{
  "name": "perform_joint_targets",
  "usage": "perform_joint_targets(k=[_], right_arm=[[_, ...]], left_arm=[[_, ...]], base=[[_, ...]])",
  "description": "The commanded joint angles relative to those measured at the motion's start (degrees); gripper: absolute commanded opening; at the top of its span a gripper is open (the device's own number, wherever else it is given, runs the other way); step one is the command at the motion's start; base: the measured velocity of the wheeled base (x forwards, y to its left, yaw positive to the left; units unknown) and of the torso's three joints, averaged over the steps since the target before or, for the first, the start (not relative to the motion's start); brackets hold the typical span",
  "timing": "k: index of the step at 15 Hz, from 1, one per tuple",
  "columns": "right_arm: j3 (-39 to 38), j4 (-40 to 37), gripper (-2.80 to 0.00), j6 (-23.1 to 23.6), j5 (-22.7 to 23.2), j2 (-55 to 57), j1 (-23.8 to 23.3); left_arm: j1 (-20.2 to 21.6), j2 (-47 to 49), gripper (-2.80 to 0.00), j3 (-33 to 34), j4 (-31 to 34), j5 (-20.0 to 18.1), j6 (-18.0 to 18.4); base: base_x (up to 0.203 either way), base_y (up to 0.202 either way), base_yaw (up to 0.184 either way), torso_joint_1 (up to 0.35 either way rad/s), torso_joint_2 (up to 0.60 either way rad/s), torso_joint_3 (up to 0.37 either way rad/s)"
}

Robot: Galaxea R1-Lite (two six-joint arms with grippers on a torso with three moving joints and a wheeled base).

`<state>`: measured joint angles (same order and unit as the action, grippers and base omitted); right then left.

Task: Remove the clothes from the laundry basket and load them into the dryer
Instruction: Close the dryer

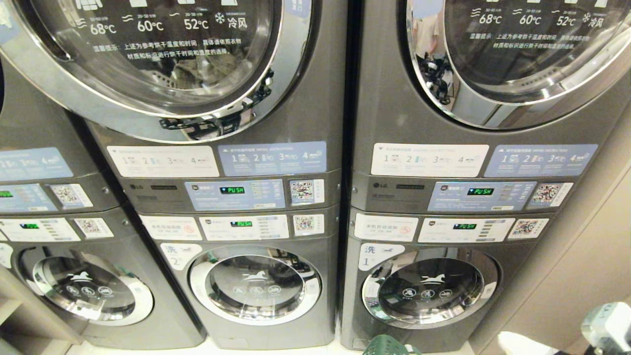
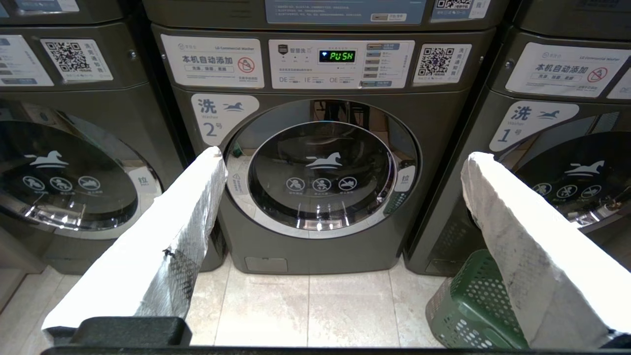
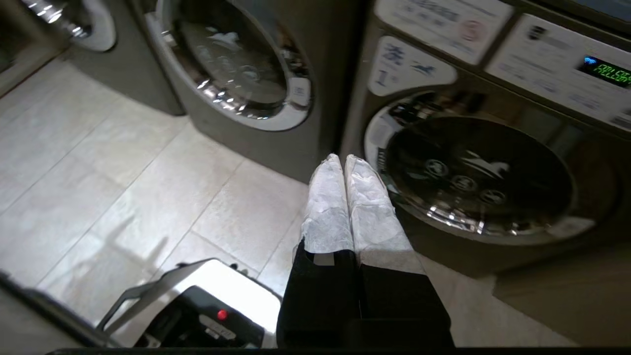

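Observation:
Two dryers fill the upper row in the head view, the left one [image 1: 148,59] and the right one [image 1: 532,49], both with round glass doors closed. The green laundry basket [image 1: 387,346] stands on the floor before washer 1, and its perforated side [image 2: 473,305] also shows in the left wrist view. No clothes show in any view. My left gripper [image 2: 345,155] hangs low facing washer 2, its white-wrapped fingers [image 2: 162,246] spread wide and empty. My right gripper [image 3: 343,160] is shut with nothing between its fingers, above the floor by washer 1.
Washer 2 [image 2: 323,167] and washer 1 [image 3: 478,172] form the lower row, doors closed, with a third stack [image 1: 84,291] at the left. A beige wall [image 1: 581,256] is on the right. My white base [image 3: 207,305] sits on the tiled floor [image 2: 305,305].

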<state>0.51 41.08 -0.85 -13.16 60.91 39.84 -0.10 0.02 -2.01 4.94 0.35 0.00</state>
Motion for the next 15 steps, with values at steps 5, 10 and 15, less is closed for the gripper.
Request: perform_joint_targets(k=[5, 10, 15], right_arm=[[-0.27, -22.00, -2.80, 4.14, -1.64, -37.17, -12.89], [-0.51, -39.23, -2.80, 10.02, 17.37, -45.24, -16.20], [-0.34, -41.87, -2.80, 8.59, 16.59, -45.17, -12.77]], left_arm=[[0.01, -0.11, 0.00, -0.01, 0.07, 0.08, 0.00], [0.01, -0.11, 0.00, -0.03, 0.10, 0.00, 0.18], [0.01, -0.02, 0.00, -0.01, 0.07, 0.09, 0.26]], base=[[0.000, 0.000, 0.000, 0.000, 0.00, 0.000], [0.000, 0.000, 0.000, 0.000, 0.00, 0.000], [0.000, 0.000, 0.000, 0.000, 0.00, 0.000]])
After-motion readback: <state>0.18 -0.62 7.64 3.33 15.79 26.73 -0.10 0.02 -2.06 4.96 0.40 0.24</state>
